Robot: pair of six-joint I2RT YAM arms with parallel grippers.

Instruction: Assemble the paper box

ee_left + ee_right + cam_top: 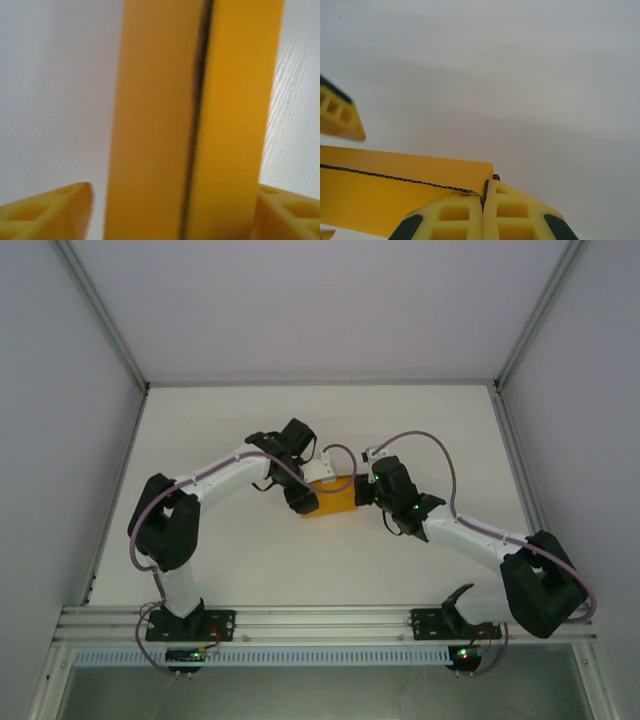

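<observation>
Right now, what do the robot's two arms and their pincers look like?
The left arm and right arm are white tubes joined by chunky black joints, each trailing a greyish-purple cable. A small green light glows on the right one. The fingers are yellow plastic with hollow cells and black pads.

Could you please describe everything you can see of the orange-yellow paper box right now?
The orange-yellow card paper box is a small, flat, plain rectangle at mid-table between the arms. A dark seam runs where two panels meet; its cut edge looks corrugated. The right hand is clamped on one edge; the open left hand straddles it.
</observation>
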